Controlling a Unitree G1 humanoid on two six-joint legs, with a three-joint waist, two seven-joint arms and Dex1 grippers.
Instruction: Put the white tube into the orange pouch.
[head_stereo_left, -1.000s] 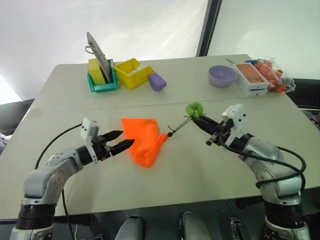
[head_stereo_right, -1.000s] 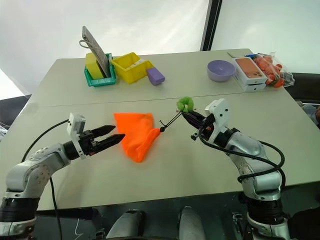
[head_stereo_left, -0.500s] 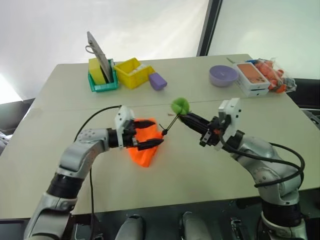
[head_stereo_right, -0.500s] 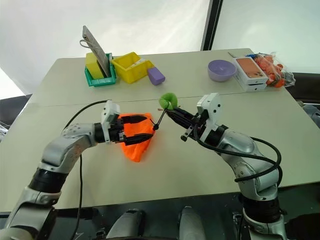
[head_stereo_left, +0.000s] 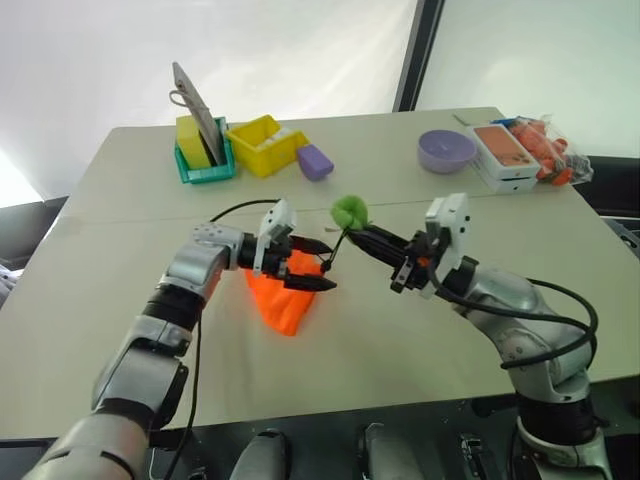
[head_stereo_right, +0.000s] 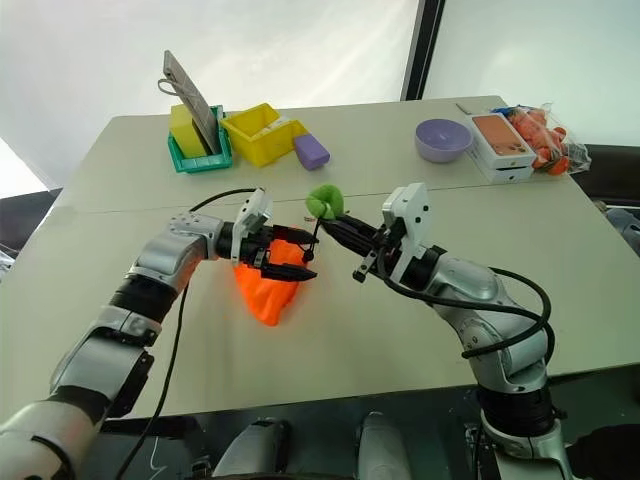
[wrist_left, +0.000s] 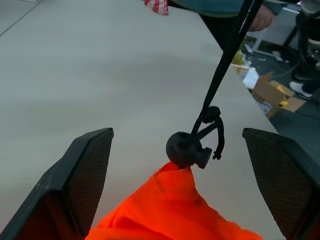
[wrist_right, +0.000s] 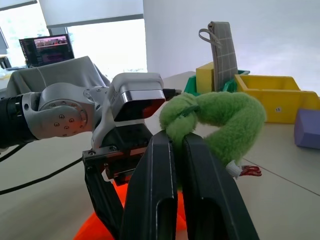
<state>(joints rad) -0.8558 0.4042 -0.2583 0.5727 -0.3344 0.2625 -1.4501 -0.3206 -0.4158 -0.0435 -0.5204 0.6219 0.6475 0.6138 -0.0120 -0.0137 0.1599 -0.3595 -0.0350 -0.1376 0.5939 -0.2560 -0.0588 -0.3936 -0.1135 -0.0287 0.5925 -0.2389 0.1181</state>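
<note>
Two pincers are busy: the right pincer (head_stereo_right: 340, 224) is clamped on the green fuzzy ball (head_stereo_right: 323, 201), the left pincer (head_stereo_right: 297, 253) is spread wide around the orange pouch (head_stereo_right: 268, 292)'s mouth. Pouch not opened yet, white tube nowhere spotted.

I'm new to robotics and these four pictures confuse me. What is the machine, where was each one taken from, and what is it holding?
It is a two-armed humanoid robot at a table. Two pictures look down from its head; the other two come from cameras on each wrist. The right tool is shut on the green fuzzy ball of a black cord, lifting the orange pouch. The left tool is open, astride the pouch's neck. At the table's far edge: coloured bins, a purple bowl, a box.
</note>
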